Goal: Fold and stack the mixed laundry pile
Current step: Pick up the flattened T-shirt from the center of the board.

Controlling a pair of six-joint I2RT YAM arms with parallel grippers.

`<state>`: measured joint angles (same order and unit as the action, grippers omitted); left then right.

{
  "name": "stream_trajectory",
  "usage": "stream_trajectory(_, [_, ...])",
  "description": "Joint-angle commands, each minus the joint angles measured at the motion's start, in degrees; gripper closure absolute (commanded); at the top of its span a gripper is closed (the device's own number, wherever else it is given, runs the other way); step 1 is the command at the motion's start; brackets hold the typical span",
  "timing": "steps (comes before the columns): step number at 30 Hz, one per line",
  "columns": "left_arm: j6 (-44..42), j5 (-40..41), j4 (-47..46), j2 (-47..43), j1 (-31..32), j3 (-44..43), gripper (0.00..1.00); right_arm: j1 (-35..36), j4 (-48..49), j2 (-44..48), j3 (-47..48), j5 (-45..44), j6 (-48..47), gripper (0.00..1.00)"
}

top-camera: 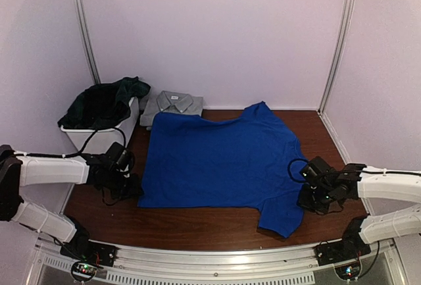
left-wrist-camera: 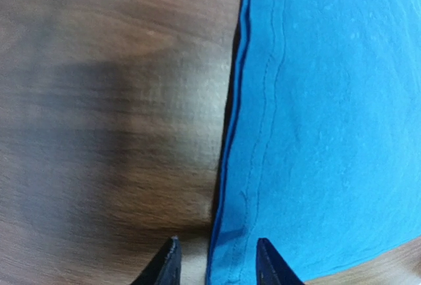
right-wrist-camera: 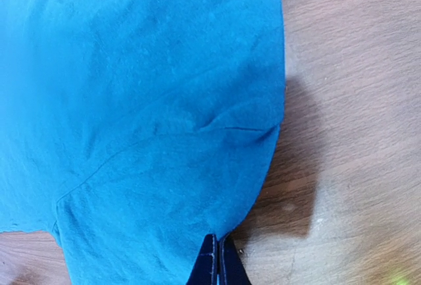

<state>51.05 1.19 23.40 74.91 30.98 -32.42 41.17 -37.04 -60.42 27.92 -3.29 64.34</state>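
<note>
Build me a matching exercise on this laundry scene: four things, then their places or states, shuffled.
1 blue T-shirt
2 grey shirt
3 dark green garment
4 left pincer

A draped over the white basket
B open, astride the T-shirt's hem
C spread flat mid-table
D folded, behind the T-shirt

Pairs: 1-C, 2-D, 3-A, 4-B

Left gripper (left-wrist-camera: 217,244) is hovering low, jaws apart; right gripper (right-wrist-camera: 216,240) is sitting low, jaws pressed tight together.

A white basket (top-camera: 80,139) sits far left on the brown table (top-camera: 210,222).
</note>
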Motion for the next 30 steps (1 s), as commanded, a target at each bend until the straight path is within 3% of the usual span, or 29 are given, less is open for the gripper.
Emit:
stream_trajectory(1, [0.74,-3.89,-2.27,-2.66,0.38,1.97,0.63,0.12,-1.46,1.77,0.16,-2.00,0.16,1.00])
stream_trajectory(6, [0.48,-5.09,-0.49,-7.75,0.95,4.24,0.64,0.14,-1.48,2.51,0.02,-1.51,0.05,1.00])
stream_trajectory(21, [3.71,-6.35,-2.80,-3.31,5.46,5.84,0.68,0.17,-3.95,6.93,0.00,-2.21,0.26,1.00])
stream_trajectory(23, [4.03,-6.96,-3.54,-2.86,5.49,6.14,0.72,0.14,-4.18,7.44,0.26,-2.28,0.13,1.00])
stream_trajectory(26, [4.94,-7.58,-3.55,-4.67,5.46,6.02,0.87,0.13,-4.66,8.48,0.35,-2.01,0.24,1.00])
stream_trajectory(30, [5.66,-7.03,1.03,-8.44,5.45,5.49,1.00,0.25,-6.82,10.78,0.61,-1.43,1.31,1.00])
